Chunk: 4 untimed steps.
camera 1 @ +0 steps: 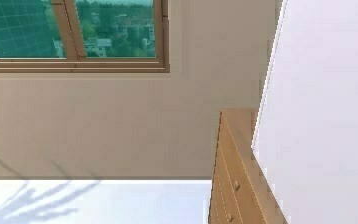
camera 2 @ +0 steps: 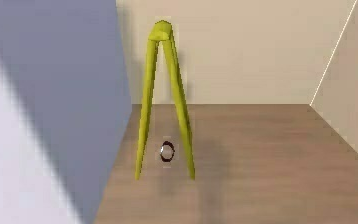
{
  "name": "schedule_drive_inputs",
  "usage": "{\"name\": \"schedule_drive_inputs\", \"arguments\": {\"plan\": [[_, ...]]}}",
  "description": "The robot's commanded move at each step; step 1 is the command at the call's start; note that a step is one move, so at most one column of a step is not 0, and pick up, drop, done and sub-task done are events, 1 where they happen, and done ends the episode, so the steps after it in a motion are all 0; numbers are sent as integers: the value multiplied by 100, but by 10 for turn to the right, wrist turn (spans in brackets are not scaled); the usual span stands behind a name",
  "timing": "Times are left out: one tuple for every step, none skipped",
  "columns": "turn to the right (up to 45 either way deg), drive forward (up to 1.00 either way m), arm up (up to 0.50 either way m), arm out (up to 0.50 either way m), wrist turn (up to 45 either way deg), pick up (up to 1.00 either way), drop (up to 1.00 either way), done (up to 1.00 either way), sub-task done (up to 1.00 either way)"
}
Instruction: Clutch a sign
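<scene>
The step in hand was judged to be the approach, with the grasp itself yet to come. A tall yellow-green folding frame point(camera 2: 163, 32), two thin legs joined at a narrow top and spread at the feet, stood upright on the wooden floor point(camera 2: 277, 165); by its shape and colour it was taken for the sign, seen edge-on. A small round thing point(camera 2: 167, 152), dark with a pale centre, lay on the floor between the sign's legs, too small to name. A broad pale panel point(camera 2: 47, 130) rose just beside the sign's left leg in the arm side view, and a plain wall point(camera 2: 247, 50) stood behind the sign. To do the step well, the robot would likely need to line its base up squarely with the sign, lift the arm to the height of the joined top, and reach out slowly, since so light and narrow a frame would probably tip or slide at a glancing touch. The top, where both legs meet, looked the firmest place to take hold; a single leg might twist away. The panel beside the sign left little room on that side, so any correction was better made away from it. Whether the gripper was spread or pressed together could not be told, nor how the sign lay relative to it.
</scene>
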Motion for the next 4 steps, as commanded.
{"name": "schedule_drive_inputs", "arguments": {"plan": [[0, 0, 50, 0, 0, 0, 0, 0, 0], [0, 0, 38, 0, 0, 0, 0, 0, 0], [0, 0, 0, 8, 0, 0, 0, 0, 0], [0, 0, 0, 0, 450, 0, 0, 0, 0]]}}
